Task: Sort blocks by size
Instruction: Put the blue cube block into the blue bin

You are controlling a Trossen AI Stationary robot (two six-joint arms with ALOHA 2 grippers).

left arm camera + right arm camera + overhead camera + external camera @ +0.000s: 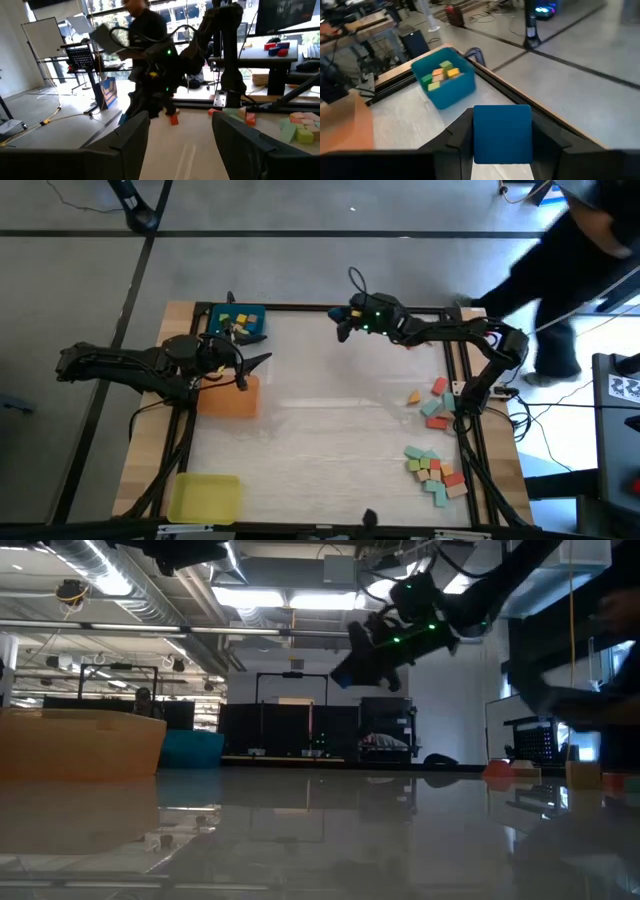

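My right gripper (343,328) is high over the table's far middle, shut on a blue block (502,134); it also shows in the low view (345,672). The blue tray (451,92) at the far left holds several green, yellow and pink blocks (440,75). My left gripper (180,145) is open and empty above the orange tray (232,402). More loose blocks (436,465) lie on the table at the right, with another group (435,406) beyond them. A yellow tray (205,498) sits at the near left. My right gripper pinches the blue block between its two fingers, one on each of two opposite sides (476,137). The fingers slant down toward the table's left. The block is lifted well clear of the table, its broad face toward the wrist camera.
A single orange-red block (173,120) lies on the table under my right arm. A person (575,250) stands beyond the table's far right corner. The table's middle (330,440) is bare white surface. A black frame (300,307) edges the table.
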